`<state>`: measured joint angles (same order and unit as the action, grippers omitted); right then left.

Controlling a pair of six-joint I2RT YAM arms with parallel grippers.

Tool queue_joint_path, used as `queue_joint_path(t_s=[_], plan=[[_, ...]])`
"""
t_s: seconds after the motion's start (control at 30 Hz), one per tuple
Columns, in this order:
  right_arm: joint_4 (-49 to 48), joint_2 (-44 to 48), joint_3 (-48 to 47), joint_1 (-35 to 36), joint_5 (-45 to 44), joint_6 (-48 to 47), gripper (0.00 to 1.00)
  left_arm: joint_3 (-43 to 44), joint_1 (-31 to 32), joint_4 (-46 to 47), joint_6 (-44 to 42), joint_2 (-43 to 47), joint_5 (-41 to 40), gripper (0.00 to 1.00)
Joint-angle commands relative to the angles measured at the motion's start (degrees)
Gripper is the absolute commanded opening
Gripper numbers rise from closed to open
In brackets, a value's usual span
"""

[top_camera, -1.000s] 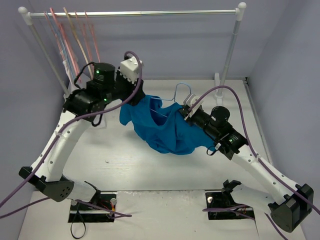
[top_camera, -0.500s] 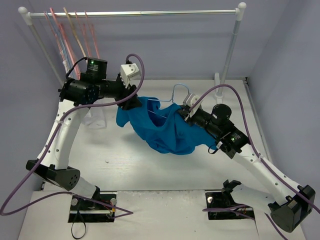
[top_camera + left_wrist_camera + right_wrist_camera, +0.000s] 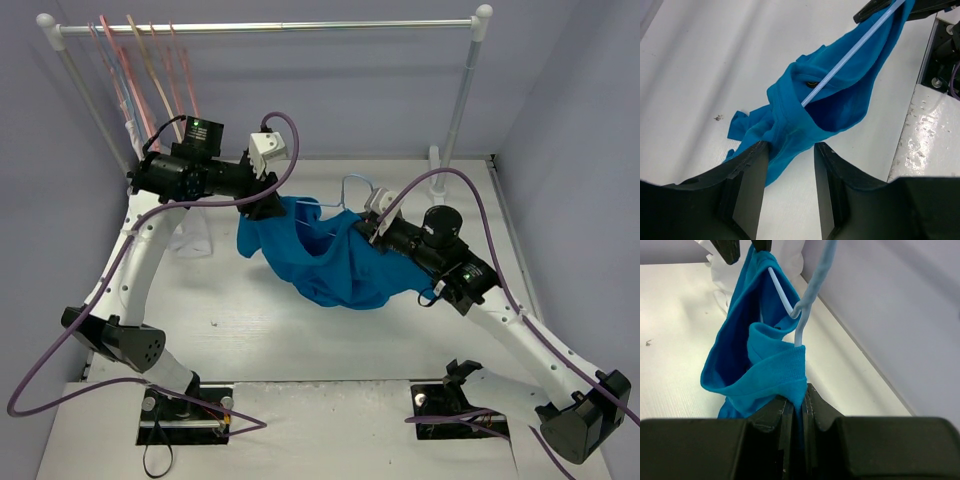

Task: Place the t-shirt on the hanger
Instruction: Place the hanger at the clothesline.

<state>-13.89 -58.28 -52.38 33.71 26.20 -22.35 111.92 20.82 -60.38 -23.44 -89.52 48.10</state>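
Both arms are rising from their bases at the near edge of the surface (image 3: 300, 340). The left arm is bowing out toward the left edge, climbing, then turning its wrist sideways toward the middle. The left end effector (image 3: 268, 208) is at a bunched fold of the t-shirt (image 3: 320, 262) with part-spread fingers (image 3: 747, 185), holding nothing.

The right arm is swinging out to the near right corner, then reaching inward and upward with its wrist pointing left. The right end effector (image 3: 372, 222) is clamping almost fully shut on another fold of the blue cloth. Whether the wire is also caught there I cannot tell.

The t-shirt is hanging between the two end effectors over the middle of the surface, sagging toward the near edge. The hanger (image 3: 817, 275) is poking its hook up just beside the right end effector, with one thin arm running inside the shirt toward the left end effector.

A whitish garment (image 3: 190, 235) is lying under the left arm by the left edge. Along the far edge a clothes rack (image 3: 270, 27) is standing, with pink and tan hangers (image 3: 145, 75) dangling at its left end, behind the left wrist.
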Motion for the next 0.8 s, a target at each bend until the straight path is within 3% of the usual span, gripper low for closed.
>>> queue_joint_path(t_s=[0.0, 0.27, 0.77], plan=[[-6.33, 0.36, -4.66, -0.32, 2.72, 0.03, 0.0, 0.42, -0.25, 3.42, -1.78, 1.18, -0.53, 0.41], [-5.27, 0.45, -4.92, -0.32, 2.9, 0.11, 0.0, -3.11, -0.25, 10.72, -0.82, 4.61, -2.83, 0.41], [-5.36, 0.01, -5.19, -0.4, 3.07, 0.11, 0.0, -6.18, -0.25, 10.9, -4.06, 8.83, -3.53, 0.41]])
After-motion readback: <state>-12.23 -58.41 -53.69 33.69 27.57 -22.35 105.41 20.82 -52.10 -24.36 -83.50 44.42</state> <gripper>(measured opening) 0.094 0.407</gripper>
